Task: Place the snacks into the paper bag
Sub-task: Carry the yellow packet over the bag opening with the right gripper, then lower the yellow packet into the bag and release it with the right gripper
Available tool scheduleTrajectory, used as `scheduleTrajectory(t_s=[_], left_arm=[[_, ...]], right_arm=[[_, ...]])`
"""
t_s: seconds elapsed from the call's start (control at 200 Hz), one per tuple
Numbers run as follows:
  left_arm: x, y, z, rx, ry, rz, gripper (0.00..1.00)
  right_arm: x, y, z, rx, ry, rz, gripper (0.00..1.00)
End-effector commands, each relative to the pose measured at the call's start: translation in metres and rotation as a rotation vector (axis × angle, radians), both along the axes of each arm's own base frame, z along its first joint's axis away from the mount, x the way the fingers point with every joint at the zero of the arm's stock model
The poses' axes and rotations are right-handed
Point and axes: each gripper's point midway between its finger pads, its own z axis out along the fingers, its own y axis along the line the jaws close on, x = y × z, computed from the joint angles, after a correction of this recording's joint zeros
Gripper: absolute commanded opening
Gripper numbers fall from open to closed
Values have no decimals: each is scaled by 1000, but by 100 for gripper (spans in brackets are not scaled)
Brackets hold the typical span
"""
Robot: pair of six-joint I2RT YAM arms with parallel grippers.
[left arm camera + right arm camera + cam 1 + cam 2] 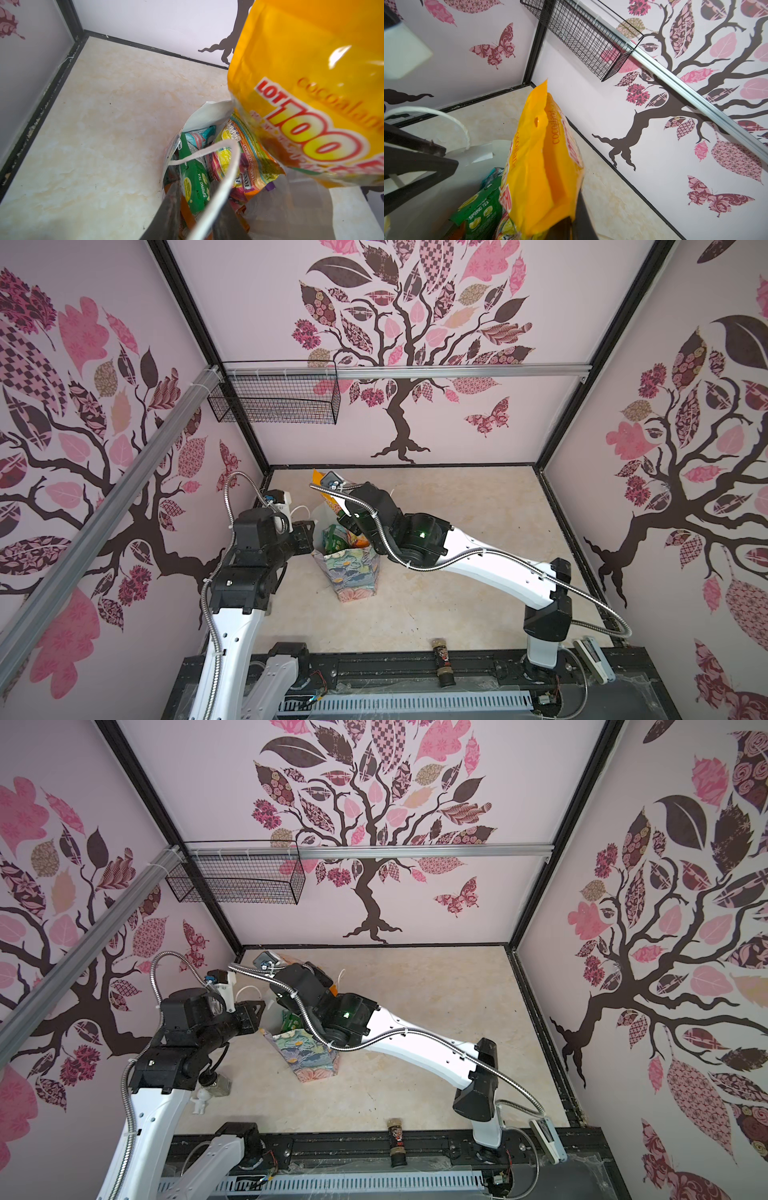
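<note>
The paper bag (351, 572) stands upright on the table (457, 531), left of the middle and between the two arms, with its mouth open. Several snacks already lie inside it: a green packet (195, 180) marked SPRING TEA, a teal packet (200, 135) behind that, and a bright packet (234, 164) marked FOX'S beside them. The right fingers (584, 216) are pressed together on the upper end of a yellow packet (537, 166) and hold it over the bag's mouth, its hang-hole end pointing up. In the left wrist view the yellow packet (311, 93) overlaps the bag's rim; I cannot tell whether it touches the snacks below. The left fingers (224, 209) stand a little apart at the bag's left rim, one on each side of the white cord handle (234, 158), which runs loose through the gap between them. A small dark bottle (442, 659) lies on its side at the table's front edge, well apart from the bag. A small white figurine (202, 1100) stands under the left arm in a top view. A black wire basket (274, 400) hangs on the back wall.
</note>
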Motion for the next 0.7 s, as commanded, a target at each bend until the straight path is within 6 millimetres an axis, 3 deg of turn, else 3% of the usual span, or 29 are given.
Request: scheduleTrajectory(t_s=[0.0,0.25,0.49,0.695], left_arm=[[1,1,-7,-1,8,-1,24],[3,4,-10,0,22,15,12],[2,6,-9,6,15,25,8],[2,9,-8,9,14,43,4]], right_arm=[[3,-1,34,146,-37,-20,0],[4,-2,21,174,-23,-32,0],[1,11,3,189,32,6,0],[-5,10,-16,167,88,26,0]])
